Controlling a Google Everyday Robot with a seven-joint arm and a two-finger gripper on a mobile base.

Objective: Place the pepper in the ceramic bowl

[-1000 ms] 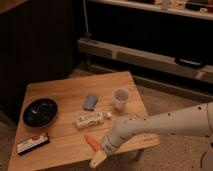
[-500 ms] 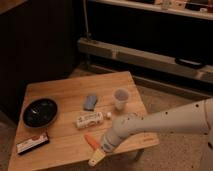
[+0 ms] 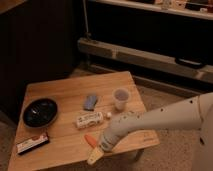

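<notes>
A dim room held a low wooden desk [image 3: 65, 90] in front of dark shelving. The pepper [image 3: 90, 139] lay near the desk's front edge, well apart from the black bowl [image 3: 40, 111] at the left, so a carry across the desk was yet to come. The pincer [image 3: 95, 156] hung at that front edge, just beside the pepper's near end, likely there for a grasp. How wide it stood I could not tell, but it had hold of nothing yet. A bottle [image 3: 90, 119] lay just behind the pepper.
</notes>
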